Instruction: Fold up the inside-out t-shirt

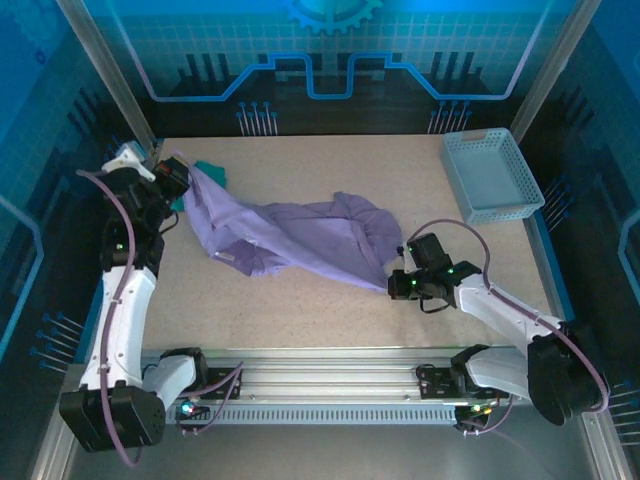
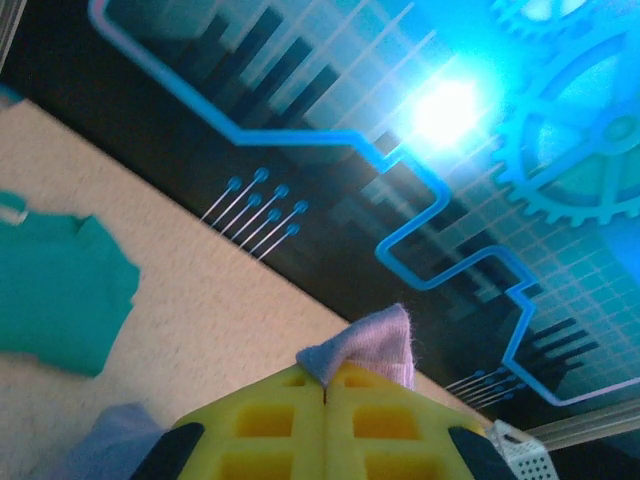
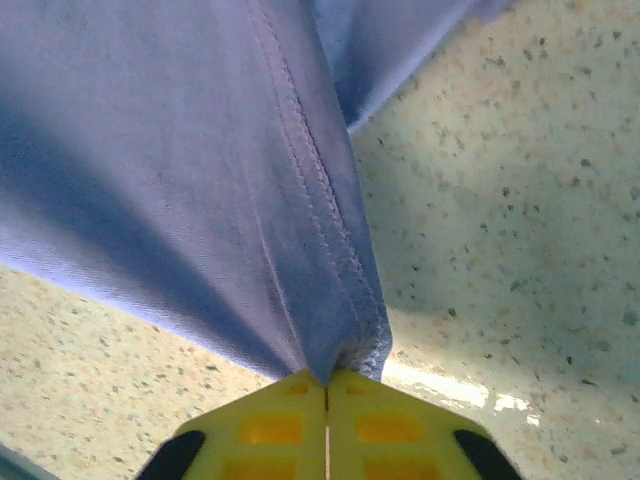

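Pinching the inside-out t-shirt [image 1: 300,235] at both ends, I am watching it stretching in a rumpled purple band across the middle of the worktop [image 1: 300,320]. My left pincer [image 2: 325,385] is gripping a corner of it at the far left, near the teal shirt [image 2: 60,290]. My right pincer [image 3: 326,378] is clamping a stitched hem at the near right, low over the worktop.

Tally as I read it from the remote station.

- Shirts: 2. One lavender t-shirt [image 1: 300,235], one teal shirt [image 2: 60,290].
- Baskets: 1, a blue basket [image 1: 495,180].
- Arms: 2. I count the left arm [image 1: 120,305] and the right arm [image 1: 500,310].
- Grippers: 2. Left gripper [image 2: 326,375], right gripper [image 3: 327,378].
- Tables: 1, a speckled table [image 1: 300,320].
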Controlling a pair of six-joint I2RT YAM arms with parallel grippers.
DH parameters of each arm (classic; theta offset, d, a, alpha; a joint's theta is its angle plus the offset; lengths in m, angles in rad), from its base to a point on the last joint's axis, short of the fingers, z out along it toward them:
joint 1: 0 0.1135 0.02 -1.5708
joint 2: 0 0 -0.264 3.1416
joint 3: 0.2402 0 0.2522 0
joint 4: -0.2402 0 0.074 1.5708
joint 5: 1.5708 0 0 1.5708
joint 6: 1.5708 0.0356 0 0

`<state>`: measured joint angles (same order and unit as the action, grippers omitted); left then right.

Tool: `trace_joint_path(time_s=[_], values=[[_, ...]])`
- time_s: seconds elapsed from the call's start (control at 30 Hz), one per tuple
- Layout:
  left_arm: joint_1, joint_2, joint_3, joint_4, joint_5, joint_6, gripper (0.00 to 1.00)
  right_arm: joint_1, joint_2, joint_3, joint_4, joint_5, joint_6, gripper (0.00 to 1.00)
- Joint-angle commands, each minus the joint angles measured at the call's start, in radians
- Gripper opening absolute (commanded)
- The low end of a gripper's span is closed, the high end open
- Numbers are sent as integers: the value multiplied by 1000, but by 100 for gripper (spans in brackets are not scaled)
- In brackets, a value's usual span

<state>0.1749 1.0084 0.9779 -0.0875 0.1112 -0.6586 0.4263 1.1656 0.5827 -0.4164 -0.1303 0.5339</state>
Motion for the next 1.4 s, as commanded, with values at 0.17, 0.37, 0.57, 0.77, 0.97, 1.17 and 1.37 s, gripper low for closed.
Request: trace_joint_path(time_s=[0.17, 0.37, 0.57, 0.77, 0.97, 1.17, 1.37], values=[[9, -65, -142, 46, 56, -47, 0, 8, 31, 116, 25, 74, -62, 41], [9, -77, -197, 59, 78, -53, 0, 46, 183, 211, -16, 125, -107, 43], [9, -80, -206, 68, 94, -48, 0, 160, 348, 402, -132, 372, -176, 50], [8, -67, -213, 82, 115, -49, 0, 166, 577, 603, -149, 424, -233, 56], [9, -68, -215, 83, 117, -42, 0, 170, 759, 762, -196, 433, -268, 58], [9, -57, -215, 98, 123, -46, 0, 156, 807, 807, -250, 515, -276, 56], [9, -53, -218, 104, 125, -47, 0, 115, 774, 789, -261, 502, -288, 50]])
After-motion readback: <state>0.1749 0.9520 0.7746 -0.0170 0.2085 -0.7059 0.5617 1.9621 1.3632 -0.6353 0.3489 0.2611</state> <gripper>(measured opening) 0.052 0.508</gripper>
